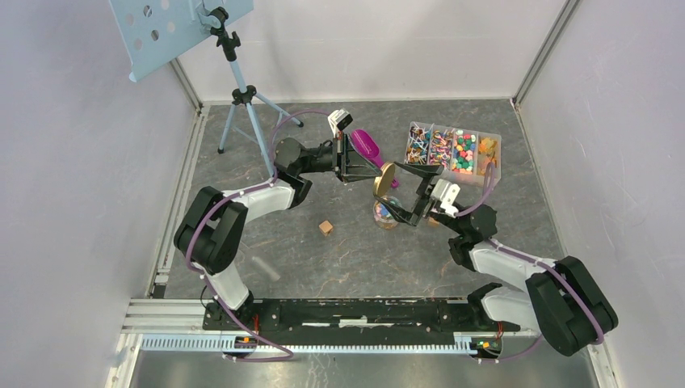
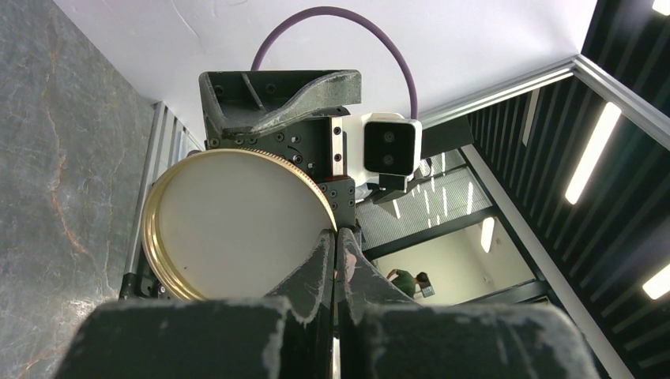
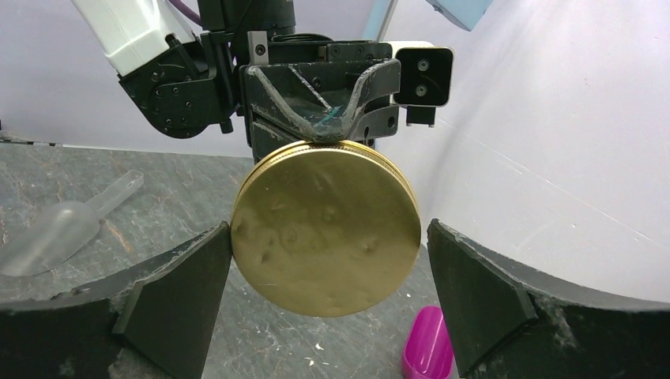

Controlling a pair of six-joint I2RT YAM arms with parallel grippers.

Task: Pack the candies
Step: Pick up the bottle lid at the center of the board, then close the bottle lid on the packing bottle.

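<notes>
Right wrist view shows the left gripper [image 3: 328,138] clamped on the upper rim of a gold lid [image 3: 328,245], holding it upright. The right gripper [image 1: 406,198] is wide open, with 1 finger on each side of the lid. The candies [image 1: 462,152] lie sorted in a clear compartment box [image 1: 494,164] at the far right of the table. A purple scoop [image 1: 367,145] lies near the box, on its left.
</notes>
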